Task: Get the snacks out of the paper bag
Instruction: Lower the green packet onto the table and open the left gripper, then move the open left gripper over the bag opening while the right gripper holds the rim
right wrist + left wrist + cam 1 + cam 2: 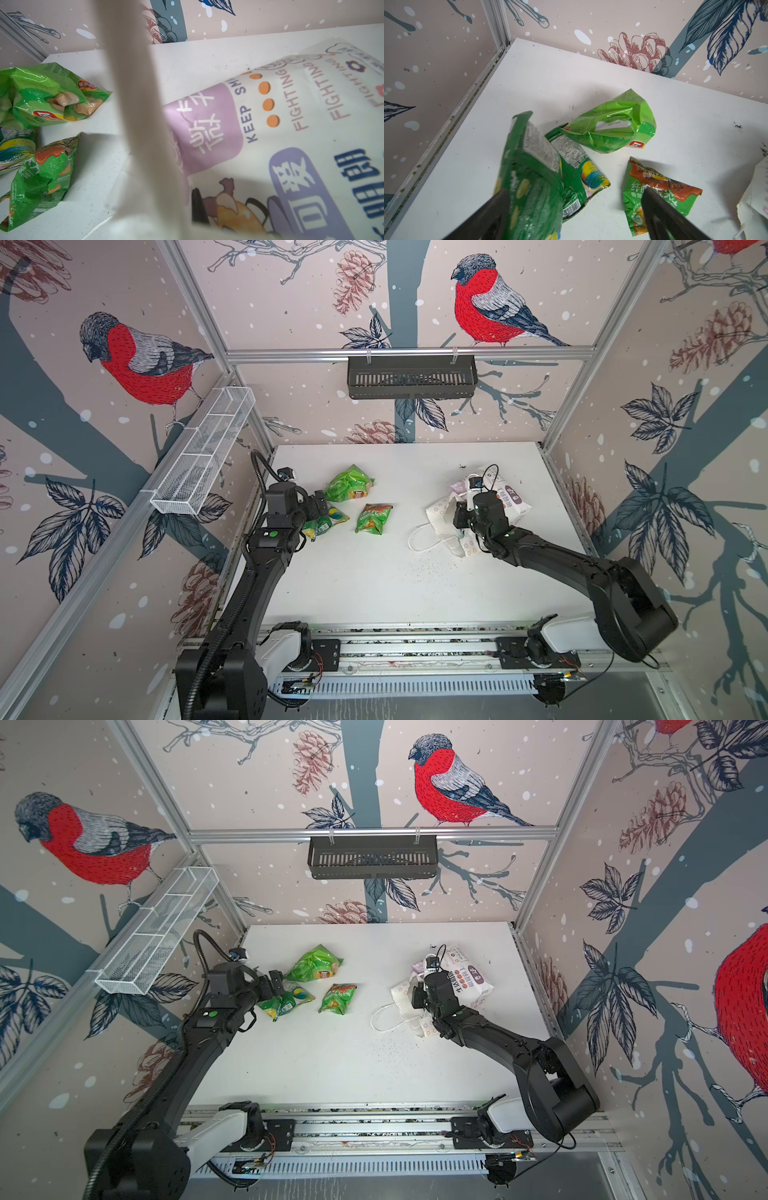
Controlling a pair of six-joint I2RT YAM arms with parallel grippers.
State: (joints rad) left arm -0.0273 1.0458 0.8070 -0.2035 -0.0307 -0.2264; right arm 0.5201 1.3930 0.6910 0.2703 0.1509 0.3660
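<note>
Tabletop (pixel 395 585) first: white, with the paper bag (pixel 513 499) lying on its side toward the right and four of the snacks (pixel 318 965) out on the left, well apart from it. Your right gripper (pixel 459 516) is at the bag's mouth, jaws closed. A white band of paper rising close across the right wrist view suggests they pinch the rim. Your left gripper (pixel 574 194) hangs over the packets with jaws spread wide. A dark green packet (pixel 529 176) stands between them, leaning on one of the fingers (pixel 500 205) and clamped by neither.

By the look of it, you are setting down the fourth packet. Lift the left gripper straight up so the finger does not drag it onto the rainbow-print packet (pixel 577 172) just beside it. Then cross to the bag, and have the right gripper raise the rim so the mouth gapes toward the left arm. The bright green packet (pixel 610 126) and the green-and-orange packet (pixel 660 193) lie near; avoid both.

No view looks into the bag, so you cannot tell how many snacks remain inside. The right jaws themselves are covered by wrist and paper. The dark green packet's lower end is blurred and cut off, so whether it rests on the table is unclear. A cord handle (pixel 419 540) lies loose by the bag's mouth.
</note>
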